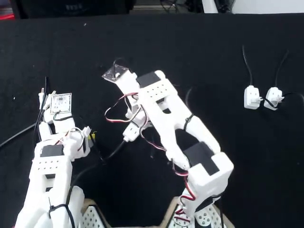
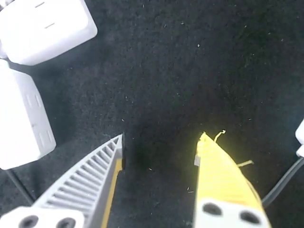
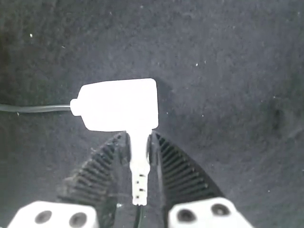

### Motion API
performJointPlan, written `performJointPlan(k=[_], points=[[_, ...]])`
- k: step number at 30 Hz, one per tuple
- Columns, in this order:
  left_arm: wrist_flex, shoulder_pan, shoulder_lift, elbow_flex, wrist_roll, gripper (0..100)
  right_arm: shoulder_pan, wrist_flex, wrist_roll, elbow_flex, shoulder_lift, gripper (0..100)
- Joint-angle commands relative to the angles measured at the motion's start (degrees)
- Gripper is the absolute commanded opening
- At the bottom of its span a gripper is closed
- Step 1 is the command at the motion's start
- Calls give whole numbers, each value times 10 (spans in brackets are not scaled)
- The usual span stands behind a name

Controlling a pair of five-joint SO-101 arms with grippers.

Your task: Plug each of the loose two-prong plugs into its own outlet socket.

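Task well under way: right claw (image 3: 137,138) closed on the narrow end of a plug (image 3: 118,110), left of the worktop's (image 1: 199,42) middle and now seated; left claw (image 2: 159,138) spread wide and empty, beside sockets (image 2: 45,23) with bare slots near the left edge.

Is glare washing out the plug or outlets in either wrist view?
Right wrist view: the plug in the right tool glares flat white, its faces washed out. Left wrist view: the outlet blocks glare bright, yet their slots show.
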Motion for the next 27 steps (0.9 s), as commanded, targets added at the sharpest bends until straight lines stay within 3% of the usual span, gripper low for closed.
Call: performJointPlan(k=[1, 6, 14, 20, 23, 27], points=[[-1, -8, -7, -18, 0, 253, 5, 17, 2, 16, -22, 11], [-1, -7, -7, -18, 0, 253, 6, 76, 0, -7, -46, 11], [1, -8, -7, -17, 0, 253, 5, 30, -1, -20, -18, 11], [1, -8, -7, -19, 0, 253, 5, 56, -16, -15, -73, 14], [1, -8, -7, -19, 0, 253, 5, 53, -12, 38, -124, 21], [2, -8, -7, -20, 0, 253, 7, -17, -11, 176, -204, 112]])
